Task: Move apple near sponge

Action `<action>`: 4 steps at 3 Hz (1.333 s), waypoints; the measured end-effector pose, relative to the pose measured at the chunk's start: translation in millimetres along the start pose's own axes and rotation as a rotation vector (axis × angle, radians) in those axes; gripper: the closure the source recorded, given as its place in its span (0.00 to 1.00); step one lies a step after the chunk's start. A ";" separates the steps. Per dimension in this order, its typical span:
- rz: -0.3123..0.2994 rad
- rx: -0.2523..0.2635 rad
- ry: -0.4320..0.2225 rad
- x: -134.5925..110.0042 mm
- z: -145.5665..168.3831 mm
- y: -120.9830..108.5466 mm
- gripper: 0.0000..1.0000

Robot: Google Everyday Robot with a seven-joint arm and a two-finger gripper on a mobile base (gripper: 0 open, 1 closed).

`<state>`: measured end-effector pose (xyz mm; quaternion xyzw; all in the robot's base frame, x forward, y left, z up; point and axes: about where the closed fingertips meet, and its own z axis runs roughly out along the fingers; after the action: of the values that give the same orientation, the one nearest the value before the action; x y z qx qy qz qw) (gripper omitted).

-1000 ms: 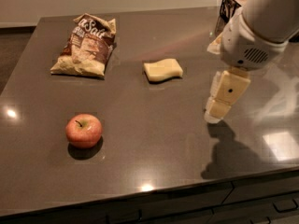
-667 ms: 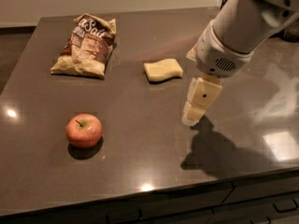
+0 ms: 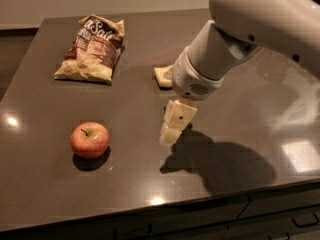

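The red apple (image 3: 89,139) with yellowish patches and a short stem sits on the dark countertop at the front left. The pale yellow sponge (image 3: 163,76) lies at the middle of the counter; the arm covers most of it and only its left end shows. My gripper (image 3: 172,127) hangs from the white arm just above the counter, to the right of the apple and in front of the sponge. It holds nothing.
A brown-and-cream chip bag (image 3: 92,49) lies at the back left. The counter's front edge (image 3: 150,211) runs below the apple, with drawers under it. The arm's shadow falls on the counter at the right front.
The arm has swung left and toward the front. The gripper has come from the right side to the middle, closer to the apple, and the arm now covers most of the sponge.
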<state>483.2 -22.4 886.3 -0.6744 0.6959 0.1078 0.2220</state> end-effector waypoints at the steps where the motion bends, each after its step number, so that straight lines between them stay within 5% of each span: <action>1: -0.035 -0.030 -0.029 -19.8 29.5 14.6 0.00; 4: -0.083 -0.134 -0.133 -95.7 79.6 63.9 0.00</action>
<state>432.4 102.9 850.3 -0.7074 0.6424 0.1893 0.2262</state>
